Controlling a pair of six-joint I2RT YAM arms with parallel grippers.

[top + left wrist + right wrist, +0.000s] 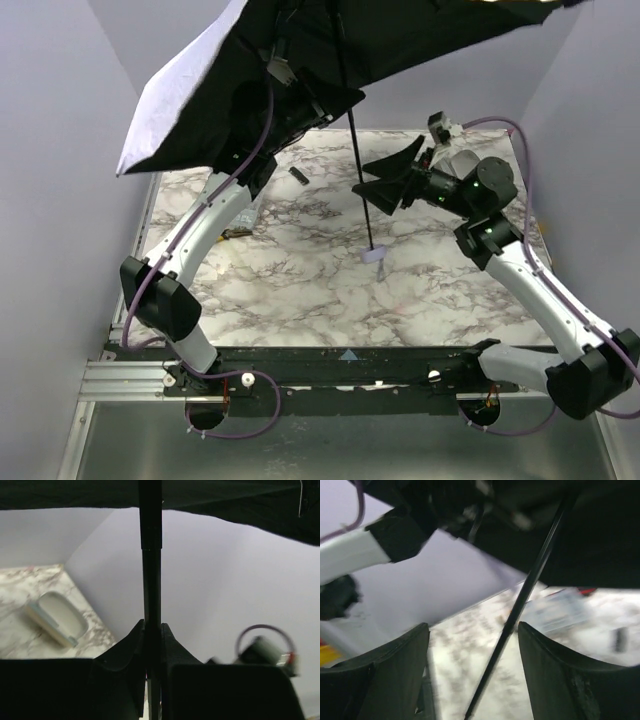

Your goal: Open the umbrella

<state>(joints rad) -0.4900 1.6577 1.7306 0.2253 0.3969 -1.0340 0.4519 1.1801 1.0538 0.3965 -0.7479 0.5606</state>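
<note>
while the umbrella (pixel 400 40) stands open over the far half of the bench (pixel 300 290), its black lining fills the top of the overhead view. the pale outer fabric (pixel 170 110) shows only along the left edge, where the canopy tilts down toward the left wall. from the canopy the thin black shaft (pixel 357 150) drops almost straight to a small pale handle (pixel 375 254) near the middle of the bench; i cannot tell whether it touches the marble.

the left arm (pixel 200 230) reaches up under the canopy, and the left hand (pixel 151 632) is closed on the shaft. in its wrist view both black fingers (pixel 127 652) press against the rod from either side with no gap to be seen. the right hand (pixel 372 178) sits lower down the shaft, spread wide. in its wrist view the shaft runs slantwise between the two fingers (pixel 390 670), apart from both, so this hand holds nothing.

a tiny black stick (pixel 297 175) lies on the marble left of the shaft, near the left arm. the left wrist view also shows a pale oblong thing with a raised rim (pixel 57 617) lying on the marble by the wall. in the right wrist view a pale flat packet (pixel 555 610) lies on the bench behind the shaft, too blurred for any lettering to be read.
</note>
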